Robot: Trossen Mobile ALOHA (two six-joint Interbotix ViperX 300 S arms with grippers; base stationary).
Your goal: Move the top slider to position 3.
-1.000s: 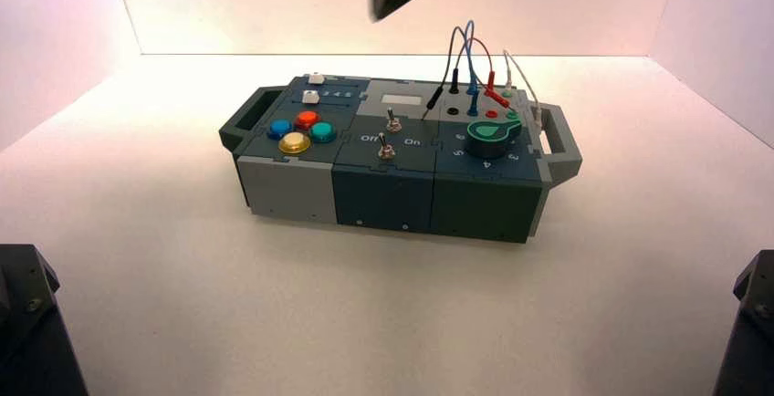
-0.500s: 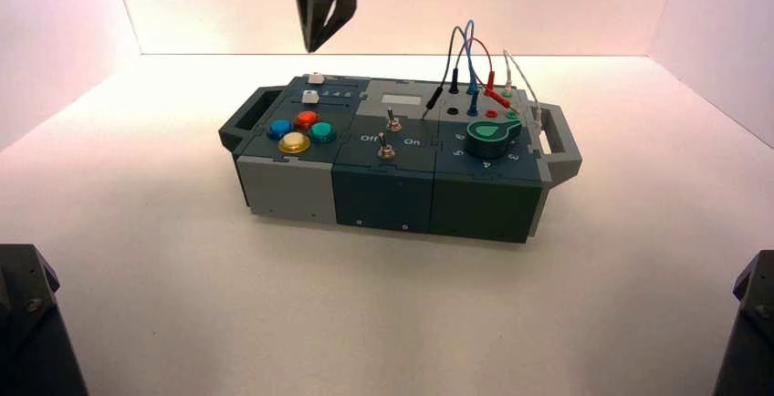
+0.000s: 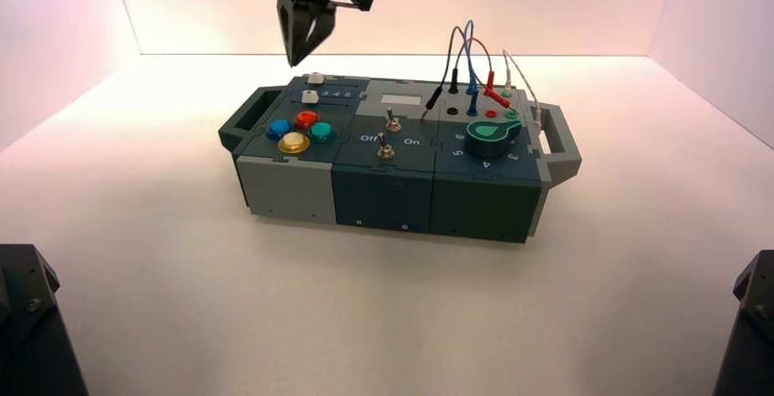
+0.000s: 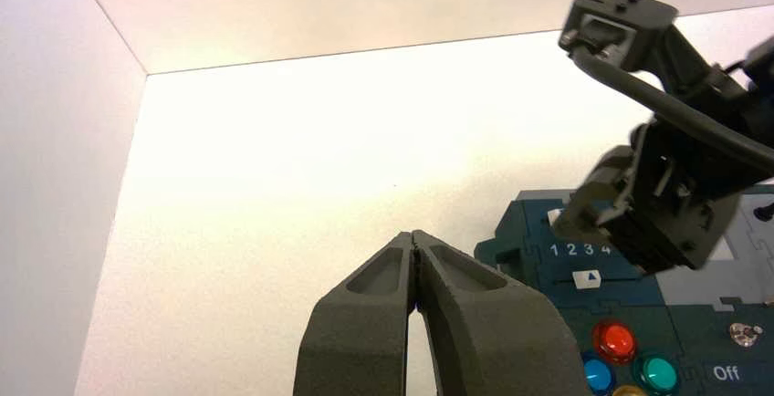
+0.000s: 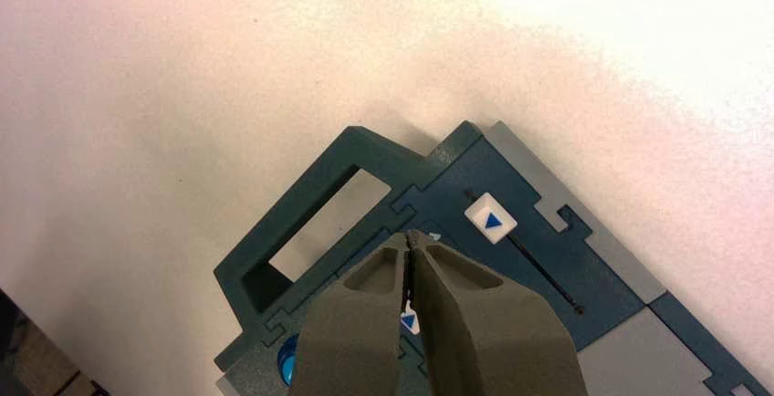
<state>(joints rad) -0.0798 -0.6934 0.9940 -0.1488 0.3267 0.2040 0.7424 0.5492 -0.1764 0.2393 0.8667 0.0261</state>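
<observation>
Pale walls (image 3: 511,4) are being seen around the bright, pale table (image 3: 365,305), with one wall corner being shown in the left wrist view. On the table, the long dark-and-grey box (image 3: 290,191) is being shown whole in the high view, its green knob (image 3: 487,139) and wires (image 3: 470,49) included; only its left end is being caught by the right wrist view. The right tool (image 3: 293,65) is being held above the box's far left corner, its fingers together. The left tool (image 4: 413,234), its fingers also together, is being shown only by its own wrist view, over the table. The top slider (image 5: 491,218) is being seen at the box's far left, near the handle end of its track, its blue triangle being revealed by the right wrist view. A twin slider (image 4: 587,279) is being shown near printed digits.
</observation>
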